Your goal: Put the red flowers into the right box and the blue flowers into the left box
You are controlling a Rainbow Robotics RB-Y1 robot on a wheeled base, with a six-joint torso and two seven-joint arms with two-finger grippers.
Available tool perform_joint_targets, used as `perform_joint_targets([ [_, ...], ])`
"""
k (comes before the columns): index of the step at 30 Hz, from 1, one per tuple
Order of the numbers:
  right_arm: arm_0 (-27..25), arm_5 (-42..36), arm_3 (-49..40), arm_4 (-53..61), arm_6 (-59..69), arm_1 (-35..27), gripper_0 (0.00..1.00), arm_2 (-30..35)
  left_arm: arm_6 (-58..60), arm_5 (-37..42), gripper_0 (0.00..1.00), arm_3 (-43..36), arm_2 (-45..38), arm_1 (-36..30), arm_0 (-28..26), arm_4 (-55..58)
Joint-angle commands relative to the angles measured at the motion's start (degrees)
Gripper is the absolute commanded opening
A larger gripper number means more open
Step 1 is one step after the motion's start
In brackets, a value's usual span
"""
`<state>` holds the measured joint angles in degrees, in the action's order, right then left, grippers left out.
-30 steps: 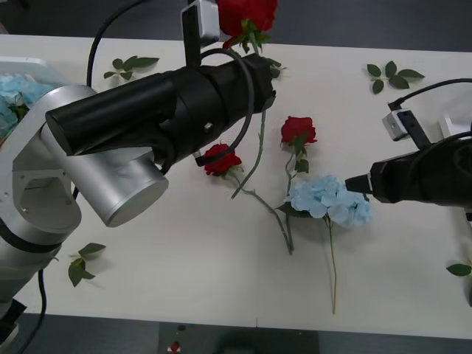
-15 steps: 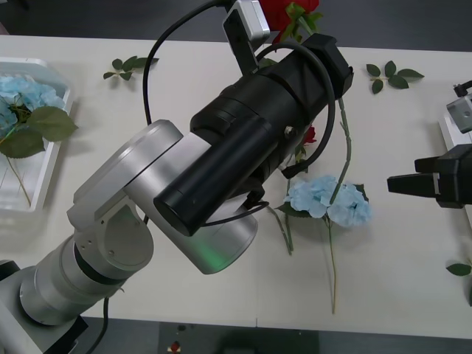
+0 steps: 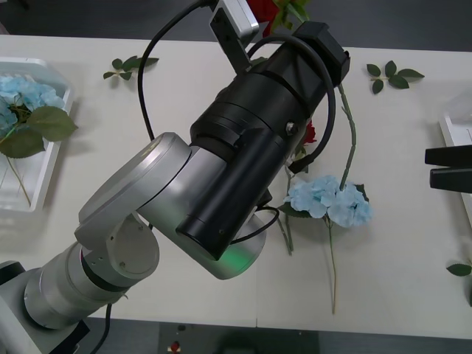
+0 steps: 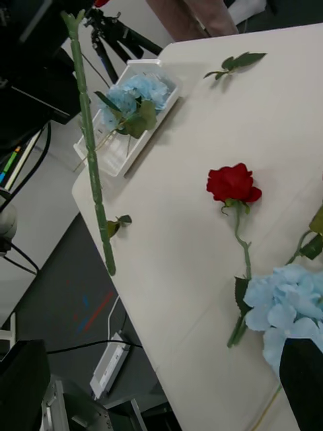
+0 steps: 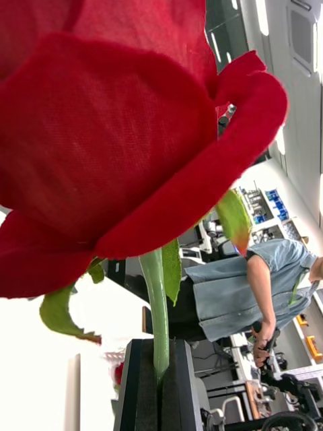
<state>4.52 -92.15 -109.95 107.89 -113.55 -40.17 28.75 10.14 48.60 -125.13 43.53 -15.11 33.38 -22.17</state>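
Note:
My left gripper (image 5: 160, 377) is shut on the green stem of a red rose (image 3: 267, 9), held high over the far middle of the table. Its long stem (image 3: 348, 140) dangles down toward the tabletop. A blue flower cluster (image 3: 330, 199) lies on the table right of centre. A second red rose (image 4: 232, 183) lies beside it, mostly hidden behind my left arm in the front view. The left box (image 3: 29, 199) holds blue flowers (image 3: 22, 92) with big green leaves. The right box (image 3: 451, 131) is a white sliver at the right edge. My right gripper (image 3: 431, 168) hovers open and empty beside it.
Loose leaf sprigs lie at the far left (image 3: 129, 65), the far right (image 3: 391, 74) and the near right edge (image 3: 459, 269). My bulky left arm (image 3: 221, 192) spans the table's middle and hides what lies under it. The table's front edge runs along the bottom.
My left arm has swung rightward, carrying the rose, its stem now hanging right of centre. My right gripper has drawn back from the blue flower to the right edge.

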Motion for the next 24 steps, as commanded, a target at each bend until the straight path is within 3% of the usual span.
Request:
perform_joint_targets([
  [1, 4.27, 0.65, -1.05, 0.84, -0.44, 1.5, 1.0, -1.32, 0.05, -0.44, 0.0, -0.99, -0.38, -0.1, -0.51, -1.12],
  [17, 15.26, 3.64, -1.05, -4.09, 8.52, 4.48, 1.0, -10.02, 1.2, -0.44, 0.0, -0.99, -0.38, -0.19, -0.95, -2.43],
  [24, 17.28, 7.33, -1.05, -5.49, 9.58, 4.75, 1.0, -13.89, 1.2, -0.44, 0.0, -0.99, -0.38, -0.19, -0.95, -2.43],
])
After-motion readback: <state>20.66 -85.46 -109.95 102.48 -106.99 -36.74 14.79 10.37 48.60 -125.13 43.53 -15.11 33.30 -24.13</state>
